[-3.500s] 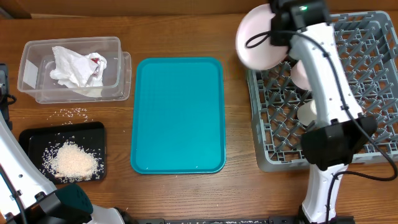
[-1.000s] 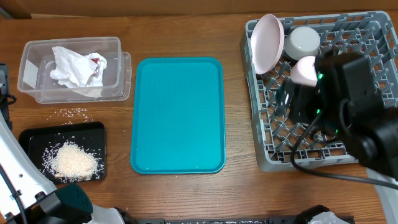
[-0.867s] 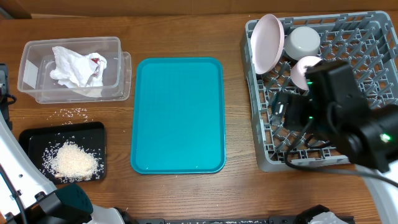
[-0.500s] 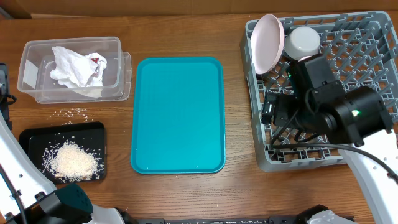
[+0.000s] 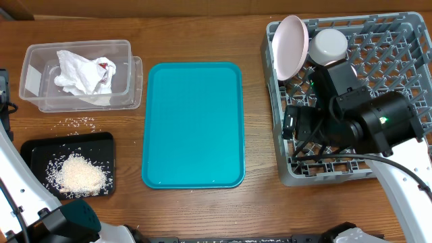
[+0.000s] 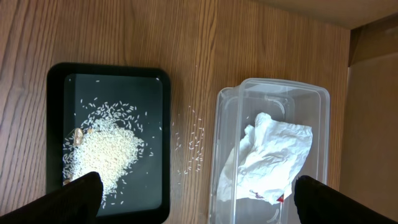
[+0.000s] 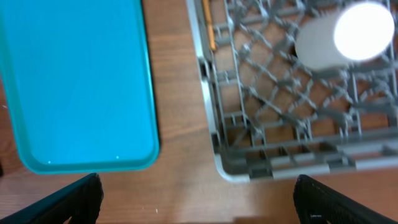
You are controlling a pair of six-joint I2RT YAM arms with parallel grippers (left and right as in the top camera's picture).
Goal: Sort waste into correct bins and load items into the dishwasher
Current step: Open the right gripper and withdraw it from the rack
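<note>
The grey dish rack [image 5: 395, 32] stands at the right. A pink plate [image 5: 291, 46] stands on edge in its far left corner, beside a white bowl [image 5: 328, 44]. My right arm [image 5: 364, 125] hangs over the rack's front left part and hides what lies beneath. In the right wrist view my right gripper [image 7: 199, 205] is open and empty above the bare wood between the teal tray [image 7: 74, 81] and the rack [image 7: 280, 112], where a white cup [image 7: 336, 40] sits. My left gripper [image 6: 199, 200] is open and empty, high above the black rice tray [image 6: 109, 143] and the clear bin [image 6: 270, 149].
The teal tray [image 5: 194, 125] lies bare in the middle. At the far left, the clear bin [image 5: 34, 67] holds crumpled tissue [image 5: 82, 73]. The black tray [image 5: 34, 152] holds a rice pile [image 5: 77, 174]. Loose rice grains [image 5: 81, 122] lie on the wood between them. A thin orange stick [image 7: 210, 31] lies in the rack.
The right gripper has let go of the pink plate, which now stands in the rack. The right arm has drawn back over the rack's front left. The left arm has not moved.
</note>
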